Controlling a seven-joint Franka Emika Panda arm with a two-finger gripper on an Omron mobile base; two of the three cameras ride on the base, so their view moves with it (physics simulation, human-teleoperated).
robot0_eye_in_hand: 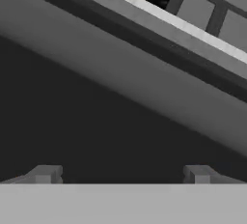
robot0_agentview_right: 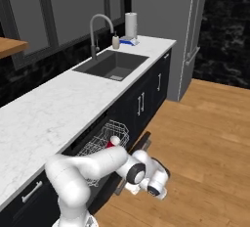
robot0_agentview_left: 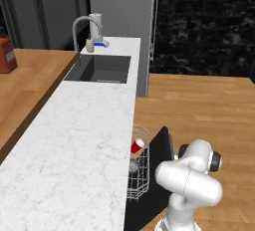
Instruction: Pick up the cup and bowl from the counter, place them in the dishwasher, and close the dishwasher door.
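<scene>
Left base view: the cup (robot0_agentview_left: 137,146) lies in the rack (robot0_agentview_left: 138,168) of the dishwasher, with the bowl (robot0_agentview_left: 134,166) just below it, at about 6 o'clock from the cup. The door (robot0_agentview_left: 152,175) is part-way open, leaning out from the counter (robot0_agentview_left: 79,140) edge toward 2 o'clock. The arm's elbow stands just right of the door.

Right base view: here the arm reaches low in front of the rack (robot0_agentview_right: 105,140), and the hand sits at the outer side of the door (robot0_agentview_right: 132,165) (the door itself is mostly hidden by the arm). A bit of red cup (robot0_agentview_right: 110,145) shows behind the forearm. The bowl I cannot make out.

Hand view: the gripper (robot0_eye_in_hand: 123,174) is spread wide and holds nothing. A dark flat surface, probably the door, lies straight ahead, its long edge running from 10 to 4 o'clock. I judge that only the closing push is left, and it must go toward the cabinet.
</scene>
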